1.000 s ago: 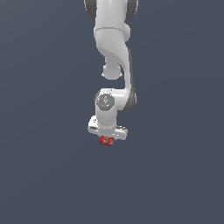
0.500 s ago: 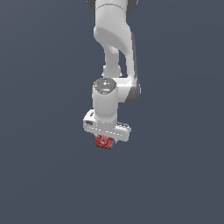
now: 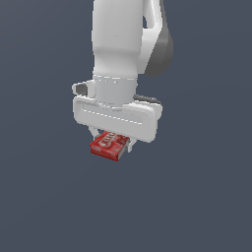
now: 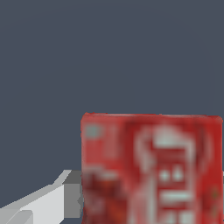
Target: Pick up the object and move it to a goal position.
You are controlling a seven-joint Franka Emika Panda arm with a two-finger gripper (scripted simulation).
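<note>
The object, a small red box (image 3: 108, 144) with whitish label print, hangs just under the white hand of the arm in the exterior view. My gripper (image 3: 111, 140) is shut on it, its short fingers mostly hidden behind the hand and the box. The box is tilted, one end lower toward the exterior view's right. In the wrist view the red box (image 4: 151, 168) fills much of the picture, with one grey-white finger (image 4: 48, 203) pressed against its side. No goal marker shows in either view.
A plain dark grey background lies behind everything. The white arm (image 3: 123, 49) rises out of the exterior view's top edge, above the hand.
The arm and the held box have come much closer to the exterior camera and now look far larger. The box stays in the gripper.
</note>
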